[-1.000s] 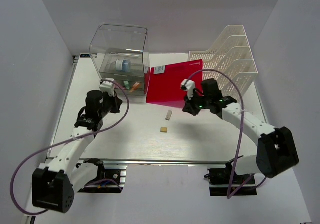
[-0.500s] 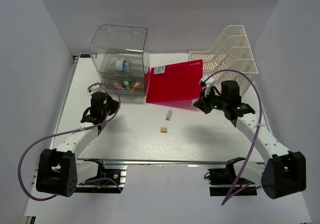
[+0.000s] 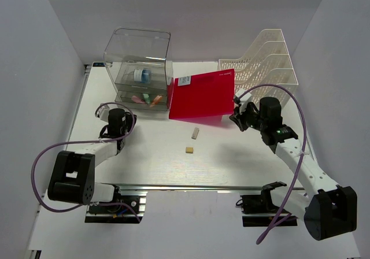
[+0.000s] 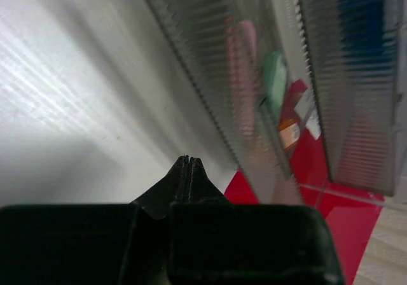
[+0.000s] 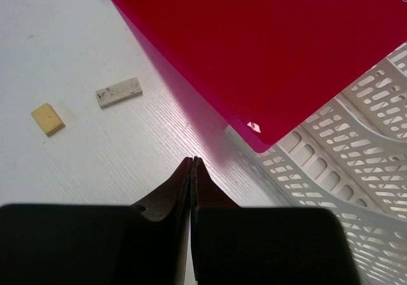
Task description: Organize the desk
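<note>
In the middle of the overhead view lies the desk (image 3: 156,166), a flat matte white rectangle with a faintly ribbed grain and a silver metal rail (image 3: 191,187) along its lower edge. At its upper left stands a clear plastic drawer box (image 3: 139,54) with rounded corners; blurred pink, green and orange shapes show through its ridged fronts. A glossy red folder (image 3: 202,94) sits to the right of it, one corner overlapping the base of the white mesh file rack (image 3: 269,62) at the upper right. Below the folder, near centre frame, lie a pale oblong eraser (image 3: 195,133) and a small tan square block (image 3: 189,150), a little apart. The left claw (image 4: 189,162), black and wedge-shaped, is closed tip to tip with nothing in it, low beside the drawer box. The right claw (image 5: 193,163) is likewise pinched closed and empty, over bare desk near the folder's corner and the rack.
</note>
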You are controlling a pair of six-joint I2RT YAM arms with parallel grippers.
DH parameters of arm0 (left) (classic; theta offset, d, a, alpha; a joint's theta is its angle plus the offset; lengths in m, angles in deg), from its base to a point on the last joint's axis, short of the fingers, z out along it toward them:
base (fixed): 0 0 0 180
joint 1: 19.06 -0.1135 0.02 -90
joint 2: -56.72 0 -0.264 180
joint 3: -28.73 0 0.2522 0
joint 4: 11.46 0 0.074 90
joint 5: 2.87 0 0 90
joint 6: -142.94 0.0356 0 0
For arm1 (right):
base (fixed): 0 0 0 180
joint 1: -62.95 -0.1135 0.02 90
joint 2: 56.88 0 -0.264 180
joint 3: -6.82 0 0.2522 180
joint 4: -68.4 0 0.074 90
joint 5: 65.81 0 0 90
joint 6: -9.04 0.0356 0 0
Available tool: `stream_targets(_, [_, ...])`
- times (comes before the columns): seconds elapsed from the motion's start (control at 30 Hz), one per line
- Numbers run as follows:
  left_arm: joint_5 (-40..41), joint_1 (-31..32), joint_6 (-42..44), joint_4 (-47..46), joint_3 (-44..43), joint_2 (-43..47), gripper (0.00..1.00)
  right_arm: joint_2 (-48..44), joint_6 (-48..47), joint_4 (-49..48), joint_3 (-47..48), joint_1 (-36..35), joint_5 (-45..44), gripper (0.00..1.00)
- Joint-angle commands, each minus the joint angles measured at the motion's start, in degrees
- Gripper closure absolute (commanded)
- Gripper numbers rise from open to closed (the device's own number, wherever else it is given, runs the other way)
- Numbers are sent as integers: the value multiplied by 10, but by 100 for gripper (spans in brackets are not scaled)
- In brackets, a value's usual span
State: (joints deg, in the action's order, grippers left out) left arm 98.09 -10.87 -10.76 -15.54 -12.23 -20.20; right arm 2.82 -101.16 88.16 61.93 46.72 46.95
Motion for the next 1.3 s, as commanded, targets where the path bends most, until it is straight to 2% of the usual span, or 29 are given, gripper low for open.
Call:
stream_targets(0.0, [23,-4,-18,-36,-41,-16,100,-13,-19,-29,-5,1,-16,100])
stream_targets(0.3, [12,-4,-32,-48,-99,-100,100,-14,-31,-33,-10,1,-19,100])
stream_targets(0.87, [-14,-9,-56,-160,-138,-189,100,-13,-37,-32,-13,0,-19,100])
stream_targets(1.1, [-38,-9,-66,-200,-152,-220,100,-11,-39,-31,-12,1,-19,100])
stream_targets(1.27, [-85,-9,-70,-242,-166,-252,100,-10,-41,-30,-11,0,-20,100])
